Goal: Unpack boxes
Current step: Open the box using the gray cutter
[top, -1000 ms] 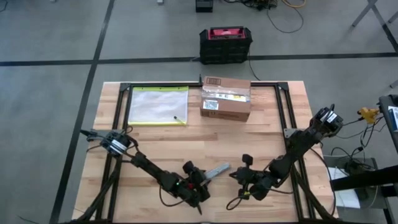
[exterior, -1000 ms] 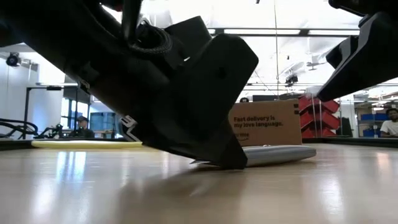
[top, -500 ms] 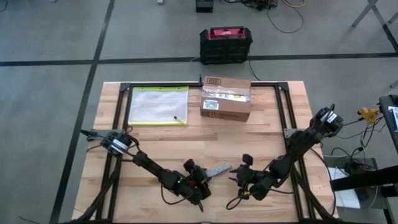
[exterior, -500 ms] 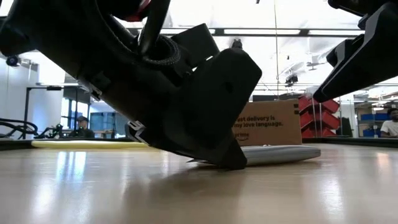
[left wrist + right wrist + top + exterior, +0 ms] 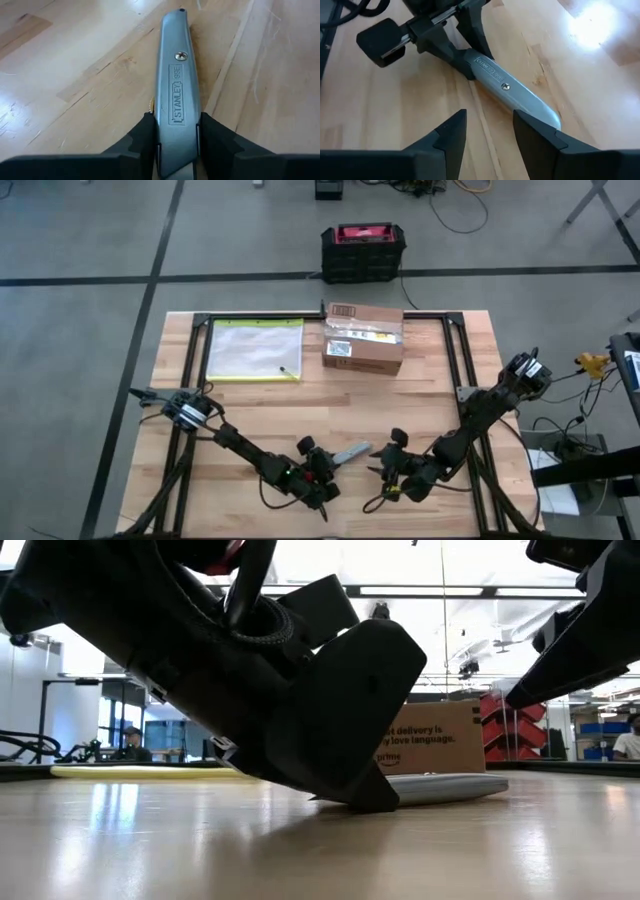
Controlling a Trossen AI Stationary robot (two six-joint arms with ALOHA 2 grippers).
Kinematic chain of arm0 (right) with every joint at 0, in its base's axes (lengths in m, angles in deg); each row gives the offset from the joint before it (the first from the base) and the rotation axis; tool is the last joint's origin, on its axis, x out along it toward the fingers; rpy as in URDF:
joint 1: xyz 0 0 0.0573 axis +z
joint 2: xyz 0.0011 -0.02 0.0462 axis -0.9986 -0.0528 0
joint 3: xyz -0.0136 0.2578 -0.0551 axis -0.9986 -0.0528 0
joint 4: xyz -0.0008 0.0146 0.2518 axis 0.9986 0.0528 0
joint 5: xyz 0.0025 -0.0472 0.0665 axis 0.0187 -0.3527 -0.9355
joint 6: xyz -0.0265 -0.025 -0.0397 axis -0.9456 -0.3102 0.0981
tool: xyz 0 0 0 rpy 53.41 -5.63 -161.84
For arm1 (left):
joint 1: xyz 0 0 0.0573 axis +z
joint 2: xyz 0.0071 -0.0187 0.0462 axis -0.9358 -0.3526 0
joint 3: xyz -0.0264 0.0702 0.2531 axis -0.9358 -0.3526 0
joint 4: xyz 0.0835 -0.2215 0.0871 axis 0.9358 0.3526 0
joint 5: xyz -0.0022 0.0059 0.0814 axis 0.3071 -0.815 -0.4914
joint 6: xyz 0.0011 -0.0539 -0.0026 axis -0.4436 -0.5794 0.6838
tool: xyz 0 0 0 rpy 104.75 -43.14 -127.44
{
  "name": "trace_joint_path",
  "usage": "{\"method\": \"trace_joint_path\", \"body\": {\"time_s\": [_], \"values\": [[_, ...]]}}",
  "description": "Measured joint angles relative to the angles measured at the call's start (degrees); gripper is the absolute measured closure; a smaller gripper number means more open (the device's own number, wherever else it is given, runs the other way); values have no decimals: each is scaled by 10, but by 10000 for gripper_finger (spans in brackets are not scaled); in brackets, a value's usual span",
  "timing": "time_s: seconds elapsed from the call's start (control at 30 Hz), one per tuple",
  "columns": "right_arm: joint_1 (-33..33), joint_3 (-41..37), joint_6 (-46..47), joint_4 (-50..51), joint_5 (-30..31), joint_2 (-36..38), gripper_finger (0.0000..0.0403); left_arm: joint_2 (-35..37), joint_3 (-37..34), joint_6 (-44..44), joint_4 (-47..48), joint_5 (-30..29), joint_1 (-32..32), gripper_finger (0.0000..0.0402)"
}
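A grey metal utility knife [image 5: 351,451] lies flat on the wooden table near its front edge, also seen in the left wrist view [image 5: 177,75]. My left gripper [image 5: 322,463] is shut on the knife's rear end. My right gripper [image 5: 385,455] hovers open just past the knife's nose [image 5: 540,112], touching nothing. The brown cardboard box [image 5: 363,340] with white labels stands closed on its base at the table's far edge, and shows behind the knife in the low view [image 5: 430,735]. My left gripper pinches the knife's two long side edges [image 5: 159,125] between its two fingers, at the rear part of the handle. The fingers slant down from the table's near left and lie along the knife. The knife rests flat on the table, nose toward the right.
A clear pouch with a yellow edge [image 5: 255,350] lies flat at the far left, beside the box. A black and red case [image 5: 362,250] stands on the floor beyond the table. Black frame rails [image 5: 455,370] run along the table's sides. Bare wood lies between the box and the grippers.
My left gripper's fingers have drawn together onto the knife's rear end, and the knife has stayed on the table. My right gripper's fingers stand wider apart than a second ago. Neither arm has shifted its place.
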Motion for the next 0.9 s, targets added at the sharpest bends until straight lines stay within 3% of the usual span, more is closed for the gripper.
{"method": "trace_joint_path", "body": {"time_s": [0.17, 0.27, 0.47, 0.57, 0.7, 0.9], "values": [[-2, 0, 99, 3, -42, 14, 236, 19, -3, 37, 20, -21, -2, 300], [1, -1, 173, -4, -33, 10, 227, 39, -5, 66, 35, -46, -2, 300], [3, -38, 263, -162, -10, -52, 217, 96, -3, 92, 97, -118, -5, 300], [-5, -56, 236, -310, 42, -83, 214, 124, -3, 103, 128, -150, -9, 300], [-39, -62, 126, -503, 88, -119, 208, 162, -3, 122, 152, -177, -14, 300], [-132, -55, 5, -735, 4, -163, 189, 225, -4, 178, 155, -197, -31, 300]]}}
